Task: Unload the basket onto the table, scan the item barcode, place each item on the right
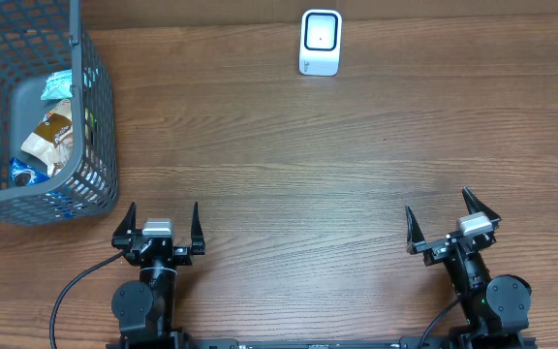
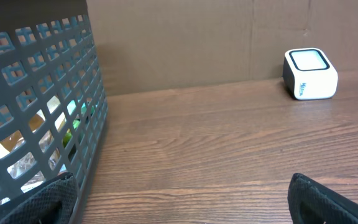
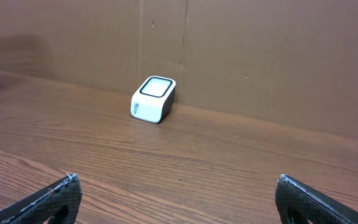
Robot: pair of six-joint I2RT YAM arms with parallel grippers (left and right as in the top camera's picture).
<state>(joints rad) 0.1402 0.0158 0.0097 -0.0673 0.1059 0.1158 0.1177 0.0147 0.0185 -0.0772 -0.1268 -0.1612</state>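
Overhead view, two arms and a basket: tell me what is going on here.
Nothing is being handled yet. The left gripper and the right gripper sit open and empty at the near edge of the table. The snack packets lie in the grey basket on the left, and the white scanner stands alone at the far side. No item is picked up for scanning.

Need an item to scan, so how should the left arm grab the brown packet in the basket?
Come straight down from above: the mesh walls of the basket block every side. Probably pinch an exposed edge of the brown packet, which lies atop the other packets.
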